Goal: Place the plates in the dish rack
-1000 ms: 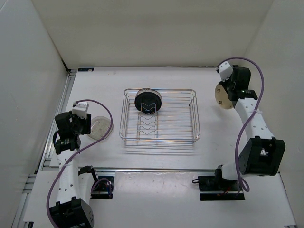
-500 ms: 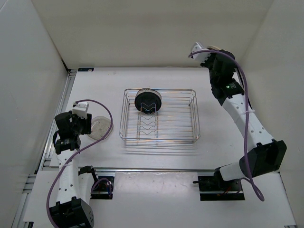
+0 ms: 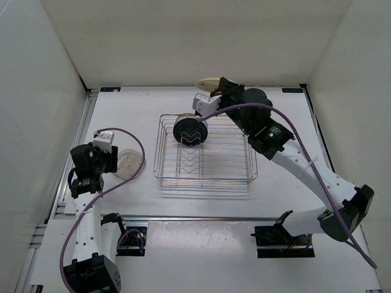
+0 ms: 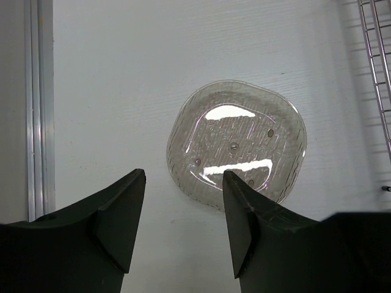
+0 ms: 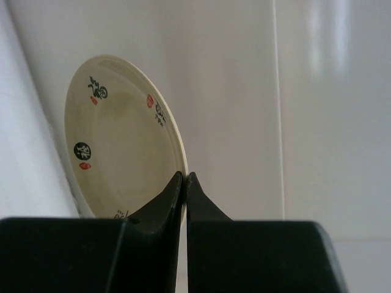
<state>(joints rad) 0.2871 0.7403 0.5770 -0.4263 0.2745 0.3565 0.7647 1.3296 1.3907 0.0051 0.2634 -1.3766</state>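
Our right tool is shut tight on the thin edge of the cream plate. It holds the plate up in the air, past the far side of the rack. The black plate stands on its edge in the far end of the rack, between the wires.

Our left tool is about half open and holds nothing. It hangs well up in the air by the left side of the glass plate, which lies flat on the desk to the left of the rack.

Here is what we think could go wrong. The cream plate is held by only a tiny bit of its edge, so it could tip or slip out if the arm moves fast. If it comes down too near the black plate, the two could bump and knock each other over. If it misses the gap between the wires, it could fall flat in the rack.

The glass plate may be hard too. It lies flat, so a finger has little room to get under its edge. A push from the tool could just slide it away across the desk.
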